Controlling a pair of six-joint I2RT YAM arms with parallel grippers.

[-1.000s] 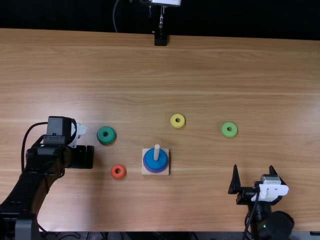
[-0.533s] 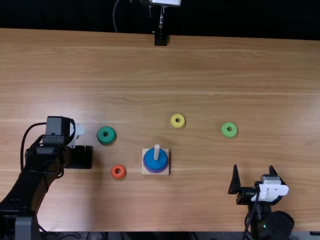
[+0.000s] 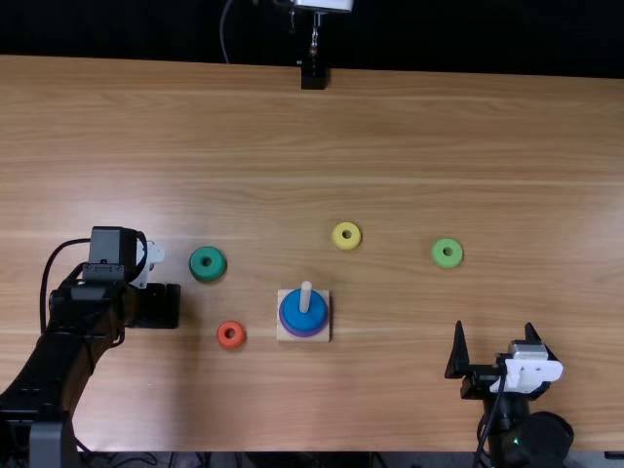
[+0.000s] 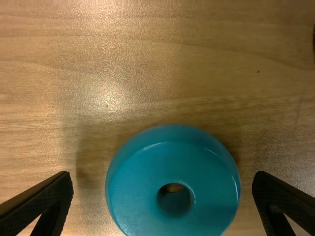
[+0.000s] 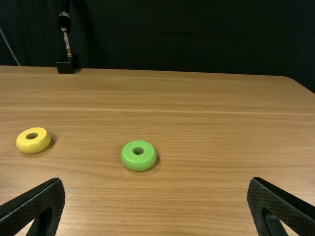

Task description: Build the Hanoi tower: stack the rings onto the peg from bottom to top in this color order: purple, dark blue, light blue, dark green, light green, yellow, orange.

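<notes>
The light wooden desk (image 3: 546,146) carries a pale square wooden base (image 3: 326,336) with a pale upright peg (image 3: 305,295), set between the two arms. Two rings are threaded on the peg: a purple ring (image 3: 304,335) at the bottom, and a blue ring (image 3: 317,311) on top of it; the peg's tip stands clear above both. Four rings lie flat and loose: a small round orange ring (image 3: 222,335) to the left of the base, a thick dark green ring (image 3: 208,274) farther left and beyond it, a yellow ring (image 3: 346,245) beyond the base, and a light green ring (image 3: 448,263) on the right side. The black left gripper (image 3: 156,306) is near the dark green ring in the top view. In the left wrist view, a glossy teal-blue ring (image 4: 142,191) sits on the desk between the left gripper's (image 4: 163,178) jaws, which are wide apart, with a gap on either side of it. The black right gripper (image 3: 494,327) is over the near right part of the desk, its jaws wide apart and holding nothing, well apart from the light green ring ahead.
</notes>
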